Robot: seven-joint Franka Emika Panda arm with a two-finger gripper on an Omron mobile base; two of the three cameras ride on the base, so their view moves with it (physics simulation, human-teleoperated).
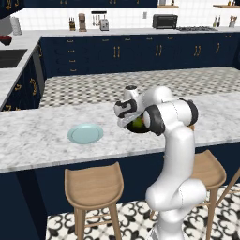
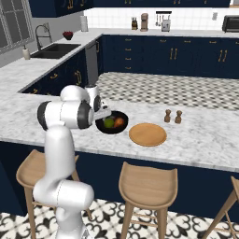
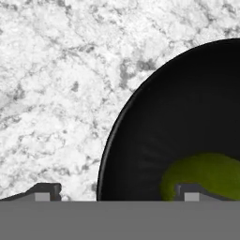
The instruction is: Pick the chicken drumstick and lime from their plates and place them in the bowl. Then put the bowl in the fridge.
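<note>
The bowl (image 2: pixel 112 123) sits mid-tabletop (image 2: pixel 200 135), holding the lime (image 2: pixel 108 123) and chicken drumstick (image 2: pixel 119 122). We see our claw (image 3: pixel 117 192) released, straddling its rim. The wooden plate (image 2: pixel 147 134) lies just beside; the blue plate (image 1: pixel 85 133) sits apart.

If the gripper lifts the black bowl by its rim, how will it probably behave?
The bowl looks rigid and glossy, so the open gripper, straddling its rim, may slip. With the lime and drumstick loose inside, it could tilt, and the round lime would likely roll.
</note>
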